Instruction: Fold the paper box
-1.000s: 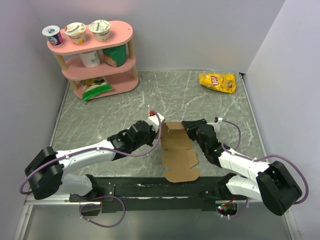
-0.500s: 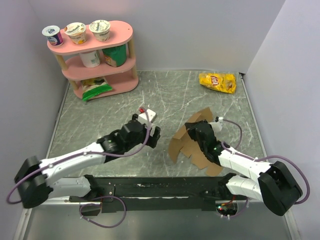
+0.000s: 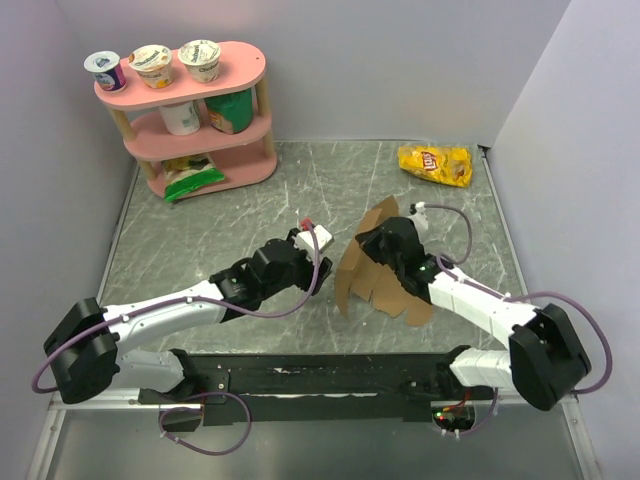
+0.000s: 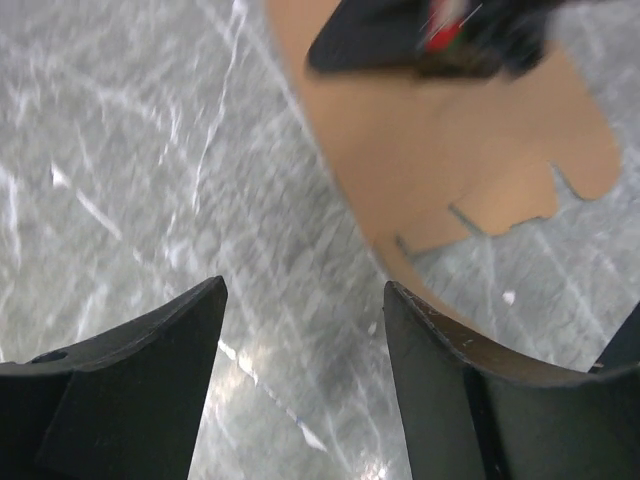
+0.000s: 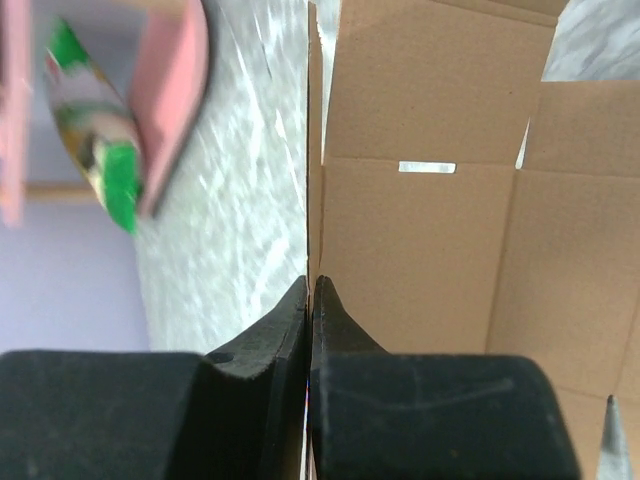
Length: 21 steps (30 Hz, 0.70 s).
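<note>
The paper box [image 3: 378, 287] is a flat brown die-cut cardboard sheet, lifted off the table and standing tilted on edge. My right gripper [image 3: 368, 245] is shut on the sheet's edge; in the right wrist view the jaws [image 5: 311, 285] pinch the thin edge, and the creased panels of the paper box [image 5: 420, 230] spread out to the right. My left gripper [image 3: 320, 272] stands open just left of the sheet, with nothing between its fingers. From the left wrist, its gripper [image 4: 305, 288] hangs over bare table, and the paper box [image 4: 450, 160] lies ahead and to the right.
A pink three-tier shelf [image 3: 200, 120] with yogurt cups and snack bags stands at the back left. A yellow chip bag [image 3: 435, 163] lies at the back right. Grey walls close the table on the left, back and right.
The sheet already stood tilted on edge a moment ago; my right gripper has closed on it. My left gripper has let go, opened and drawn slightly away.
</note>
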{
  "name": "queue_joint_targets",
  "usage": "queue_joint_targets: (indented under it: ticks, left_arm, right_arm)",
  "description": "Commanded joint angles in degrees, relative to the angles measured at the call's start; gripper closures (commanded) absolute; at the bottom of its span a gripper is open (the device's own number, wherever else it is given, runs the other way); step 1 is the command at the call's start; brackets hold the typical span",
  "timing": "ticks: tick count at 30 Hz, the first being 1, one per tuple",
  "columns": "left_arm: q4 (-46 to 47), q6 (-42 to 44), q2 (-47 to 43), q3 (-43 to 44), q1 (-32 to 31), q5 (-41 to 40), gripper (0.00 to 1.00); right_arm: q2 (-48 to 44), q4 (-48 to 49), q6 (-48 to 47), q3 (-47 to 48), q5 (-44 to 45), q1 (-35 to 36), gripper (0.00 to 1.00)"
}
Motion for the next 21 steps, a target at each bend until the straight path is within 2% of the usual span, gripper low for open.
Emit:
queue_joint_targets:
  ticks: [1, 8, 21]
  left_arm:
    - [5.5, 2.8, -0.8, 2.1, -0.3, 4.4, 0.3]
    - [5.4, 7.3, 3.0, 3.2, -0.4, 6.3, 0.32]
    - [8.6, 9.4, 9.7, 4.6, -1.9, 9.9, 0.23]
  right_arm:
    - [3.7, -0.6, -5.2, 3.5, -9.2, -1.2, 0.95]
    - [6.2, 1.2, -6.1, 4.2, -15.8, -1.9, 0.95]
    - [5.7, -0.5, -4.8, 4.4, -15.6, -1.9, 0.95]
